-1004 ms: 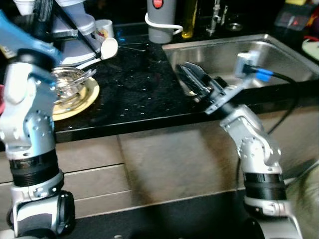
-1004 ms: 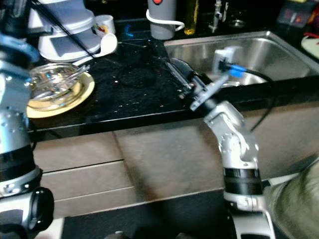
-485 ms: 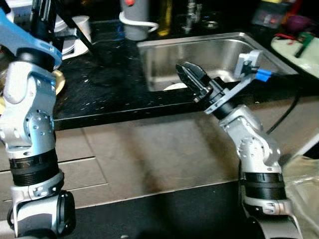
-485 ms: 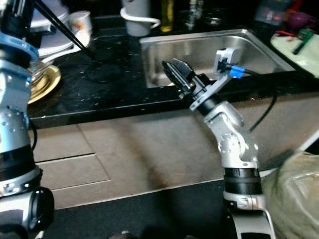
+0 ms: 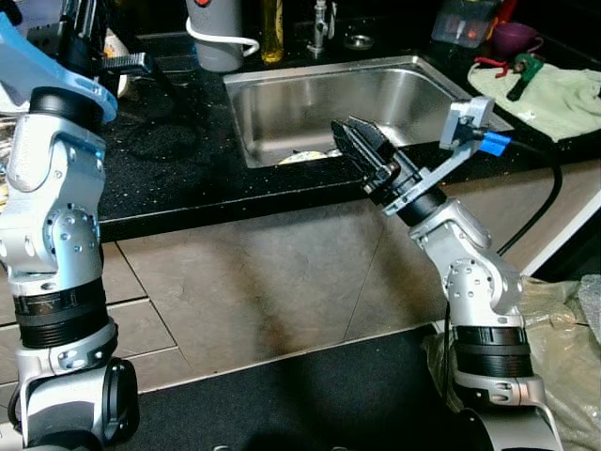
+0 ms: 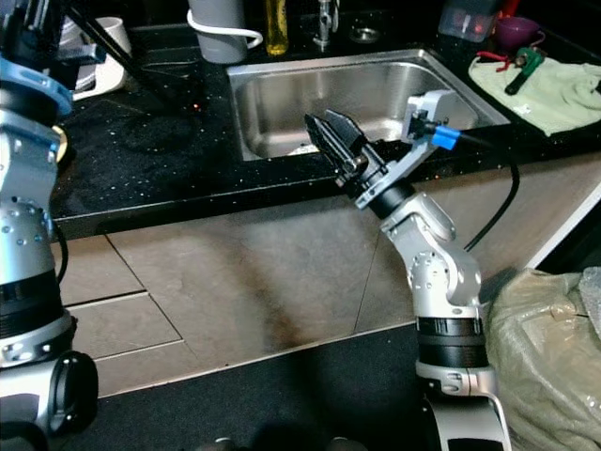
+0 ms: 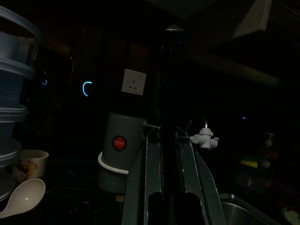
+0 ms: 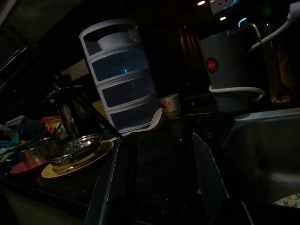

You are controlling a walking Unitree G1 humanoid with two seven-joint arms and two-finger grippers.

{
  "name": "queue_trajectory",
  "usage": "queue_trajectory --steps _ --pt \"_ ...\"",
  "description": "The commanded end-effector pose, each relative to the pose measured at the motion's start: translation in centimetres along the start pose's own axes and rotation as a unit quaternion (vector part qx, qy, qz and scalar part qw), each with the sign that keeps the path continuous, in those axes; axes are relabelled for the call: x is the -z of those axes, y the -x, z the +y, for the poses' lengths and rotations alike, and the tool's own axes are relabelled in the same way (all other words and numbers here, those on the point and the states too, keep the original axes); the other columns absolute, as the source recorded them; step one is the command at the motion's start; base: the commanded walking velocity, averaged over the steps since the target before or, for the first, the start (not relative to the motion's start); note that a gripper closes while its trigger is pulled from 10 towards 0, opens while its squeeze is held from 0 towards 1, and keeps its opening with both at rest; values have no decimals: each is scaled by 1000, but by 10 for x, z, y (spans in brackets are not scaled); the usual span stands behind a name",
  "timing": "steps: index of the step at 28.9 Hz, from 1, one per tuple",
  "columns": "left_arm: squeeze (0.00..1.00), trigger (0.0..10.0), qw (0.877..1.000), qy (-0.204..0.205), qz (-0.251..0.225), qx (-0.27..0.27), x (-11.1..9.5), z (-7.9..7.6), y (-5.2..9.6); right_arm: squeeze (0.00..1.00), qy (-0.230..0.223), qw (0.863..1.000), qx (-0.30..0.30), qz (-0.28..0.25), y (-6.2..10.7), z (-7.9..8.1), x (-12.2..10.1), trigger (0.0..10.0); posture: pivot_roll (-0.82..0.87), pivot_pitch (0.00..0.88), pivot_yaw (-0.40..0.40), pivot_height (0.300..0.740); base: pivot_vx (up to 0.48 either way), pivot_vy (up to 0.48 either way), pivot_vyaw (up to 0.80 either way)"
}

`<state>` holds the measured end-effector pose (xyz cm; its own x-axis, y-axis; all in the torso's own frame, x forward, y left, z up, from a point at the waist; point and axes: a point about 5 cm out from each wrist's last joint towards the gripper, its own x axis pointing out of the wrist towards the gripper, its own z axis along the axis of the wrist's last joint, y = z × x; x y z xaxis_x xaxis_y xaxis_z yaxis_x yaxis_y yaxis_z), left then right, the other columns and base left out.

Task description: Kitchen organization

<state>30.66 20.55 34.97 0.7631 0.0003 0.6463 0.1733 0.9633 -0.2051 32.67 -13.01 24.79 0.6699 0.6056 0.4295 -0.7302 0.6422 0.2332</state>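
Dimly, something pale, perhaps a plate (image 5: 310, 156), lies in the sink (image 5: 282, 94).

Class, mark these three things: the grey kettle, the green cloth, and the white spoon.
grey kettle (image 6: 215, 21), right eye view, its body.
green cloth (image 5: 549, 92), left eye view, its middle.
white spoon (image 7: 21, 197), left wrist view, its bowl.

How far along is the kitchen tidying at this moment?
Nothing looks put away yet. Only the left gripper holds anything, a long black object: the right gripper hangs open at the front edge of the sink, the left gripper is raised over the black counter. Left: a patterned plate lies in the sink, and a steel bowl sits on a yellow plate.
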Motion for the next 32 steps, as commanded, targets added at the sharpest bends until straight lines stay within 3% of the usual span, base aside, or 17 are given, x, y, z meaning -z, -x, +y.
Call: queue_trajectory --steps 1,6,20,32 --pt "0 10000 1000 -5 11 -1 4 1 2 0 1 1000 0 0 -2 0 0 10000 35 38 -24 732 0 0 0" --pt "0 10000 1000 -8 7 1 2 1 1 0 0 1000 -2 0 -2 0 0 10000 36 38 -24 732 0 -454 0" --pt "0 10000 1000 -8 9 -14 2 5 1 0 -1 1000 -3 0 -3 1 1 10000 37 36 -24 732 0 0 0" --pt "0 10000 1000 -14 9 10 3 -1 1 0 -1 1000 -5 -1 -4 1 1 10000 38 27 -23 732 83 0 0"
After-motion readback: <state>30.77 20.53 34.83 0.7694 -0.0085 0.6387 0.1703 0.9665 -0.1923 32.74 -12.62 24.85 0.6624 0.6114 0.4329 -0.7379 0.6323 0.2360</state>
